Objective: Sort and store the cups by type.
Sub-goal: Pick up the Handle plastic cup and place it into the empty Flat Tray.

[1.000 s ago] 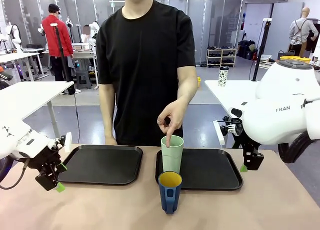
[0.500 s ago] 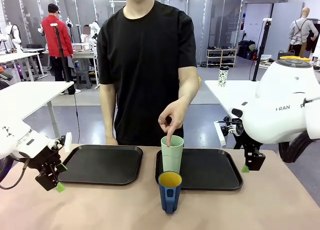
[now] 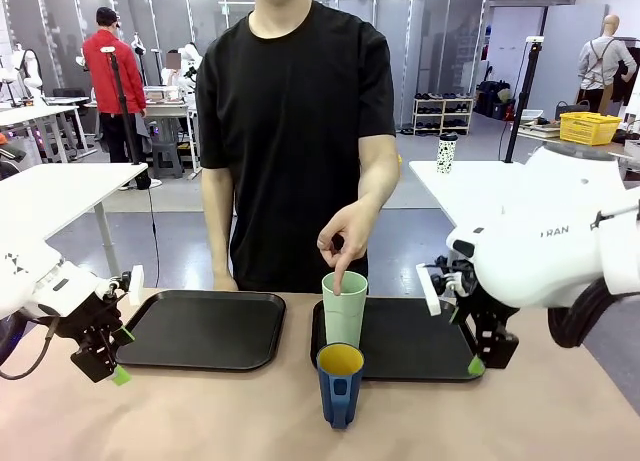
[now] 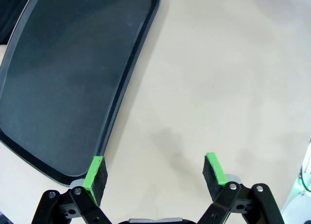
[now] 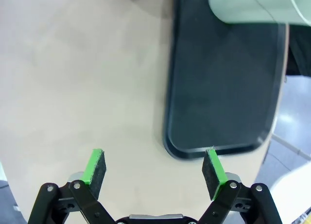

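Note:
A tall mint-green tumbler (image 3: 344, 308) stands upright on the left part of the right black tray (image 3: 430, 343), and a person's hand (image 3: 343, 241) rests a fingertip inside its rim. In front of it a dark blue mug (image 3: 340, 385) with a yellow inside and a handle stands on the table. My left gripper (image 3: 108, 362) hangs open at the far left, beside the left tray (image 3: 205, 328); its green pads (image 4: 95, 172) are wide apart over bare table. My right gripper (image 3: 484, 353) is open above the right tray's near right corner. The tumbler's side (image 5: 248, 8) lies at the top of the right wrist view.
The person stands at the far side of the table behind the trays. The left tray (image 4: 63, 83) holds nothing. The beige table top (image 3: 500, 421) has free room in front of both trays. A small white spotted cup (image 3: 446, 153) sits on another table far behind.
My right arm has swung inward to the left, bringing its gripper from beyond the right tray's edge to over its near right corner. Left arm, cups and the person's hand have not moved.

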`<state>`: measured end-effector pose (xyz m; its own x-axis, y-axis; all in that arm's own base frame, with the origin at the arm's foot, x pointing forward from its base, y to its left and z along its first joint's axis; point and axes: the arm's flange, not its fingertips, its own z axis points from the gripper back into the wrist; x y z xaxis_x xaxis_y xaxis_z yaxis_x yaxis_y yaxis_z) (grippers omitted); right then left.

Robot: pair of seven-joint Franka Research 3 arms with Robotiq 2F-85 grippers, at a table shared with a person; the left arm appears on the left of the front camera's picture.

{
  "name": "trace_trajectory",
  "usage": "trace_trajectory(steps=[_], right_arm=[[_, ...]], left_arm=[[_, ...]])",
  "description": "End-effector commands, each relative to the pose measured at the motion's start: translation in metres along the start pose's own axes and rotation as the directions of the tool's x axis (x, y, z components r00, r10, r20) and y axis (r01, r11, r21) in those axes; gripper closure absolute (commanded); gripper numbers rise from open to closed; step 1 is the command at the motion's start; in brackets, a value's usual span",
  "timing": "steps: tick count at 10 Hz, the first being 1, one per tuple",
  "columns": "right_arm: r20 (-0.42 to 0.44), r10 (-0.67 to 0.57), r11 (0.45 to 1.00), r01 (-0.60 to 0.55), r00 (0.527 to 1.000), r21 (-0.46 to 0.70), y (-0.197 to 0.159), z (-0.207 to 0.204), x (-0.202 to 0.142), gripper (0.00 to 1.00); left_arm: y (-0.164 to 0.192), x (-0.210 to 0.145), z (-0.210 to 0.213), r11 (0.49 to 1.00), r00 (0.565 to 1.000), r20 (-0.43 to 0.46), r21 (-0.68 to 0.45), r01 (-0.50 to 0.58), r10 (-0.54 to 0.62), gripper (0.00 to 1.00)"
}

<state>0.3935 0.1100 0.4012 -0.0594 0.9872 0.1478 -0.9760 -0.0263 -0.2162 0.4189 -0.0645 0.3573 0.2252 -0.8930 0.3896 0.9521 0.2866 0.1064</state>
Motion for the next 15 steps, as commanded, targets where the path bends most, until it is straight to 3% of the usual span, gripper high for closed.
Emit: trace_trajectory(steps=[1, 4, 5, 9, 12, 15], right_arm=[[0.122, 0.041, 0.999, -0.040, 0.992, -0.015, 0.018, -0.016, -0.002, 0.00], [0.363, 0.018, 1.000, -0.009, 0.932, -0.028, 0.034, -0.057, -0.006, 0.00], [0.404, 0.017, 1.000, -0.011, 0.915, -0.017, 0.036, -0.068, -0.008, 0.00], [0.672, 0.012, 1.000, 0.003, 0.740, -0.022, 0.043, -0.106, -0.025, 0.00], [0.796, -0.002, 1.000, -0.001, 0.605, 0.003, 0.057, -0.132, -0.028, 0.00], [0.853, -0.030, 0.999, 0.026, 0.521, 0.020, 0.059, -0.156, -0.023, 0.00]], left_arm=[[-0.004, -0.002, -0.001, 1.000, 1.000, -0.012, 0.017, 0.002, -0.002, 0.00], [-0.004, -0.002, -0.001, 1.000, 1.000, -0.012, 0.017, 0.002, -0.002, 0.00], [-0.004, -0.002, -0.001, 1.000, 1.000, -0.012, 0.017, 0.002, -0.002, 0.00], [-0.004, -0.002, -0.001, 1.000, 1.000, -0.012, 0.017, 0.002, -0.002, 0.00], [-0.004, -0.002, -0.001, 1.000, 1.000, -0.012, 0.017, 0.002, -0.002, 0.00], [-0.004, -0.002, -0.001, 1.000, 1.000, -0.012, 0.017, 0.002, -0.002, 0.00]])
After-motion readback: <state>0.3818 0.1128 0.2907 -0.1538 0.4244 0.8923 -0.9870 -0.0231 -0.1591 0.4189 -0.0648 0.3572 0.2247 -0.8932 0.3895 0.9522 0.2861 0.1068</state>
